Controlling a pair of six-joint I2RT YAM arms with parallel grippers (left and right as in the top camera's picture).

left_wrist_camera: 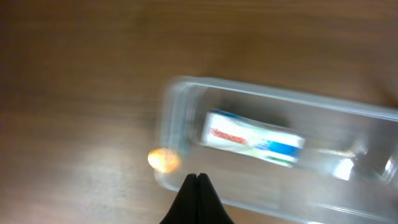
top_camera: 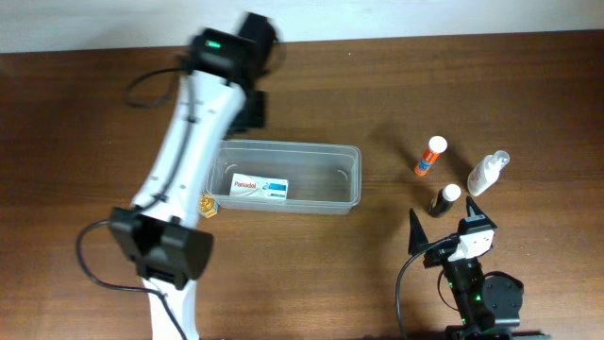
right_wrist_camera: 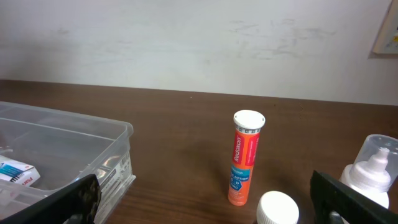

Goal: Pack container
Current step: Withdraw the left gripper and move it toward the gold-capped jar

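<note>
The clear container [top_camera: 351,176] lies at mid-table with a white Panadol box [top_camera: 260,187] inside it. My left gripper [left_wrist_camera: 198,178] is shut with nothing in it and hangs above the container's [left_wrist_camera: 171,118] left rim. That view is blurred, with the box [left_wrist_camera: 252,138] beyond the tips. From overhead its dark body [top_camera: 253,111] sits behind the tub. My right gripper [top_camera: 445,231] stands open and empty, low at the front right. Ahead of it [right_wrist_camera: 205,208] stand an orange tube [right_wrist_camera: 245,158] and a white-capped dark bottle [right_wrist_camera: 278,209].
A white spray bottle [top_camera: 488,172] stands right of the orange tube [top_camera: 430,156], with the dark bottle [top_camera: 445,199] in front of both. A small orange-yellow object [top_camera: 209,203] lies against the container's front-left corner. The left arm [top_camera: 179,161] reaches across the container's left side.
</note>
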